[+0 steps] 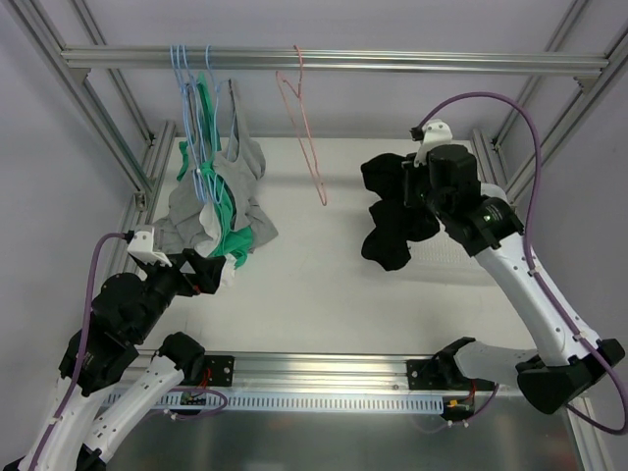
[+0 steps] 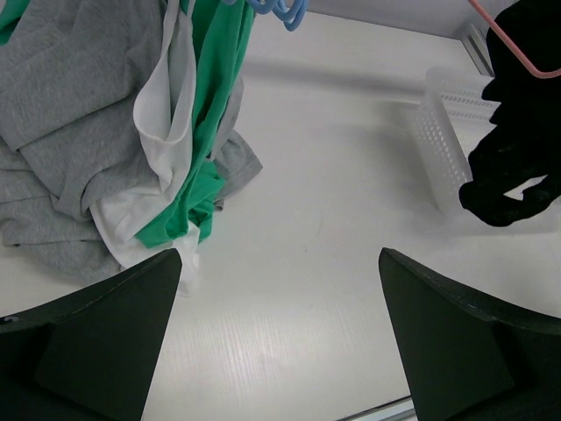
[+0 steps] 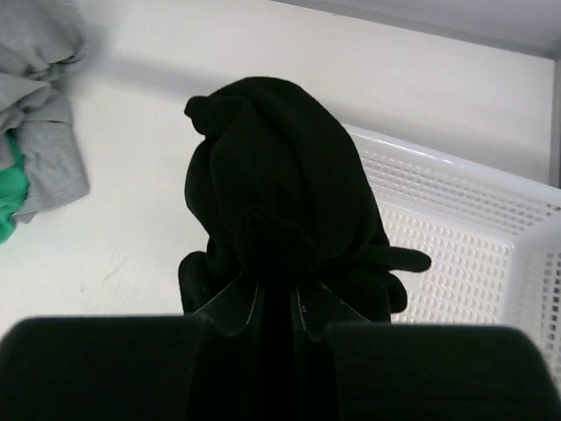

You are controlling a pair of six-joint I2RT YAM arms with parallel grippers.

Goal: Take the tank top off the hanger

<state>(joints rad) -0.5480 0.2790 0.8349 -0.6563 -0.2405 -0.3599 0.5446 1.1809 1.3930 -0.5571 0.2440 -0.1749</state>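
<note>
A black tank top (image 1: 394, 211) hangs bunched from my right gripper (image 1: 420, 191), off any hanger; in the right wrist view the garment (image 3: 280, 175) fills the middle and the jaws are shut on it. A bare pink hanger (image 1: 306, 128) hangs from the top rail (image 1: 392, 62). My left gripper (image 1: 218, 273) is open and empty, high over the table, near a heap of grey, white and green clothes (image 1: 221, 211) hanging from blue hangers (image 1: 191, 78). The heap also shows in the left wrist view (image 2: 114, 140).
A white perforated basket (image 3: 456, 228) lies on the table right of the black top; it also shows in the left wrist view (image 2: 443, 132). Aluminium frame posts stand at both sides. The white table (image 1: 304, 285) lies between the arms.
</note>
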